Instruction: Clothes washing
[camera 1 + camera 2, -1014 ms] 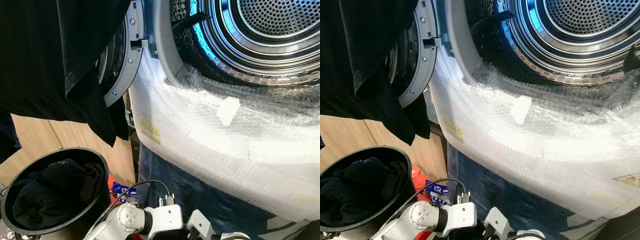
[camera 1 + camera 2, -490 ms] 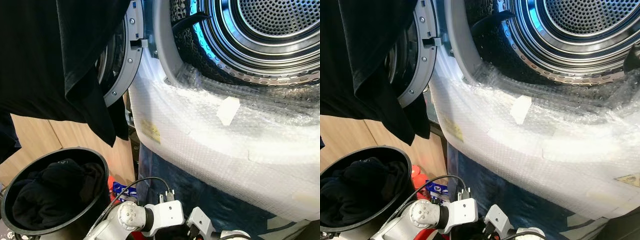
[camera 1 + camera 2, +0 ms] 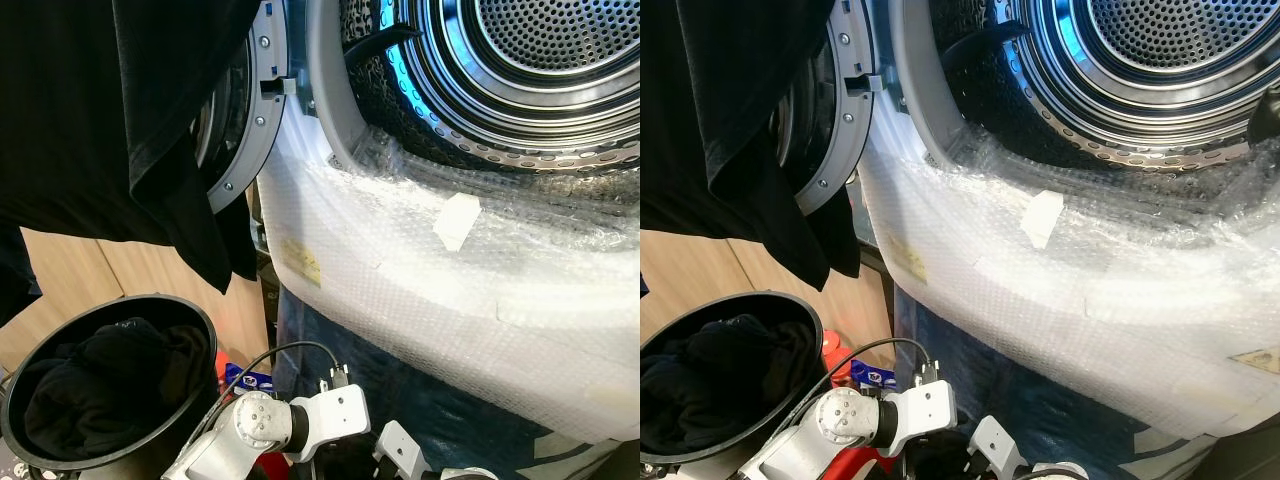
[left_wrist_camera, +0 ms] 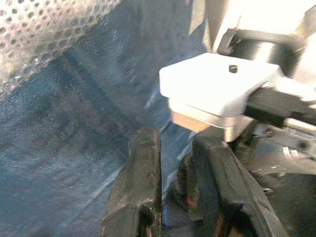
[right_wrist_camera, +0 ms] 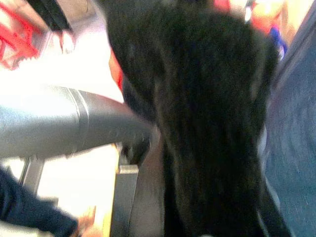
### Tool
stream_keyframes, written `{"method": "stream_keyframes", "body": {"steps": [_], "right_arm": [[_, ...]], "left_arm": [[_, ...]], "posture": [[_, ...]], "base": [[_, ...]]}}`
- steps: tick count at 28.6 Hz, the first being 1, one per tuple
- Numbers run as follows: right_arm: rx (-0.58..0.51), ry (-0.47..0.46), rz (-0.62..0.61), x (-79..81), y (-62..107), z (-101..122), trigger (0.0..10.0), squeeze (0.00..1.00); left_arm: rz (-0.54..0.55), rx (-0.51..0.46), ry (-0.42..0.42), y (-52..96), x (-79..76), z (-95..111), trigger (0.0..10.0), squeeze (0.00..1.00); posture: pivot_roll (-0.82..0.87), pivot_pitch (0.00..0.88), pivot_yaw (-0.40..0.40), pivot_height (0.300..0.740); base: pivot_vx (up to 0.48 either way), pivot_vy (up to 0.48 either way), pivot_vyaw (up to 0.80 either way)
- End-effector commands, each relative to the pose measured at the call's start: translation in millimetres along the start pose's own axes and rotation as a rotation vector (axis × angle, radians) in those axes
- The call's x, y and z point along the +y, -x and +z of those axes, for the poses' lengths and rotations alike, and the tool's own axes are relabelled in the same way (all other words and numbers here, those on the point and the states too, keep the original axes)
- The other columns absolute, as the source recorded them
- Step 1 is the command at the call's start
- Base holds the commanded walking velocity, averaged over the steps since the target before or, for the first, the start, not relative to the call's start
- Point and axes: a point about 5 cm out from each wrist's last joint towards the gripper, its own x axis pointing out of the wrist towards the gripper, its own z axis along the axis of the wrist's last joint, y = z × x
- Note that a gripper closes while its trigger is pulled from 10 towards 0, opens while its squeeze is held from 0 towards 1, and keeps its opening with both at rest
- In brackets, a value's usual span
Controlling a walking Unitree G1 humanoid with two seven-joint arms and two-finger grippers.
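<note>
Dark clothes lie bunched inside a round black bin at the robot's lower left, filling most of its opening. More black garments hang from above on the left, draped in front of the open washer door, whose grey ring with bolts shows past the cloth's edge.

To the right stands the washing machine, its steel drum open and perforated, lit blue along the inner rim, with a grey door seal around the mouth. The machine's front below the opening is wrapped in white bubble wrap, with a patch of tape stuck on it; lower down the wrap looks dark blue. A wooden panel shows behind the bin.

The left arm is bent low in front of the machine, a black cable looping over its silver joint. The left gripper points at the blue wrapped front, fingers slightly apart and holding nothing. In the blurred right wrist view a black cloth hangs in front of the lens; I cannot tell how the right fingers stand.
</note>
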Motion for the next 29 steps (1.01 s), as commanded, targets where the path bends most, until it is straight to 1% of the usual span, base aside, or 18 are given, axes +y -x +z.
{"method": "stream_keyframes", "body": {"steps": [1,3,5,7,8,9,10,11,13,14,15,16,19,20,22,23,24,29], "right_arm": [[0.017,0.000,-0.001,1.7,-0.6,-3.9,0.0,0.00],[0.012,-0.001,-0.008,2.0,-0.7,-4.4,0.0,0.00],[-0.001,-0.003,-0.014,2.0,-0.1,-4.2,0.0,0.00],[-0.008,-0.008,-0.017,2.7,0.5,-5.2,0.0,0.00],[-0.010,-0.010,-0.017,3.2,0.9,-6.1,0.0,0.00],[-0.012,-0.016,-0.019,4.1,1.4,-8.0,0.0,0.00],[-0.012,-0.018,-0.021,4.5,1.5,-9.0,0.0,0.00],[-0.021,-0.029,-0.031,4.9,2.0,-10.4,0.0,0.00],[-0.035,-0.038,-0.048,4.8,2.8,-11.2,0.0,0.00],[-0.045,-0.043,-0.054,4.8,3.4,-11.2,0.0,0.00],[-0.071,-0.055,-0.070,4.8,4.9,-11.1,0.0,0.00],[-0.112,-0.099,-0.109,2.7,8.6,-12.1,0.0,0.00],[-0.146,-0.124,-0.130,2.0,12.8,-13.3,0.0,0.00],[-0.153,-0.122,-0.127,3.2,14.4,-14.2,0.0,0.00],[-0.158,-0.120,-0.125,4.2,15.4,-14.9,0.0,0.00],[-0.154,-0.101,-0.134,4.9,17.1,-16.0,0.0,0.00],[-0.161,-0.073,-0.140,6.6,21.1,-17.1,0.0,0.00],[-0.209,-0.046,-0.119,9.6,33.4,-12.7,0.0,0.00]], "left_arm": [[-0.026,-0.023,0.007,7.5,-0.8,6.0,10.0,1.00],[0.038,-0.027,0.026,19.1,7.0,7.6,10.0,1.00],[0.159,-0.040,0.030,28.8,20.3,7.9,10.0,1.00],[0.407,-0.085,0.039,41.9,43.8,6.5,10.0,1.00],[0.485,-0.090,0.049,47.5,50.1,3.5,10.0,1.00],[0.618,-0.082,0.071,58.1,59.0,-3.0,10.0,1.00],[0.678,-0.074,0.081,63.2,62.3,-5.9,10.0,1.00],[0.784,-0.082,0.099,74.1,65.5,-11.5,10.0,1.00],[0.912,-0.096,0.145,85.3,67.7,-17.8,10.0,1.00],[0.983,-0.085,0.123,91.9,67.7,-21.0,10.0,1.00],[1.091,-0.072,0.107,102.4,64.9,-28.6,10.0,1.00],[1.232,-0.065,0.148,115.5,61.1,-39.2,10.0,1.00],[1.348,-0.060,0.183,126.4,56.3,-48.6,10.0,1.00],[1.394,-0.073,0.222,130.8,53.5,-53.7,10.0,1.00],[1.426,-0.083,0.250,133.8,51.2,-57.3,10.0,1.00],[1.493,-0.071,0.270,140.7,48.2,-63.7,10.0,1.00],[1.592,-0.046,0.317,151.0,43.4,-75.3,10.0,0.00],[1.700,-0.054,0.319,162.7,41.2,-82.3,10.0,0.00]], "posture": [[-0.01,0.000,-0.012,0.740],[-0.02,0.000,-0.007,0.740],[-0.02,0.000,-0.004,0.740],[-0.01,0.000,-0.002,0.740],[-0.01,0.000,-0.002,0.740],[-0.01,0.000,0.000,0.740],[-0.01,0.000,0.001,0.740],[-0.01,0.000,0.002,0.740],[-0.02,0.000,0.005,0.740],[-0.02,0.000,0.005,0.740],[-0.02,0.000,0.002,0.740],[-0.01,0.000,-0.001,0.740],[0.00,0.000,-0.004,0.740],[0.00,0.000,-0.001,0.740],[0.00,0.000,0.000,0.740],[-0.01,0.000,0.004,0.740],[-0.01,0.000,0.004,0.740],[-0.02,0.000,0.006,0.740]], "base": [[0.000,0.000,0.00],[0.000,0.000,0.00],[0.000,0.000,0.00],[0.000,0.000,0.00],[0.000,0.000,0.00],[0.000,0.000,0.00],[0.000,0.000,0.00],[0.000,0.000,0.00],[0.000,0.000,0.00],[0.000,0.000,0.00],[0.000,0.000,0.00],[0.000,0.000,0.00],[0.000,0.000,0.00],[0.000,0.000,0.00],[0.000,0.000,0.00],[0.000,0.000,0.00],[0.000,0.000,0.00],[0.000,0.000,0.00]]}}
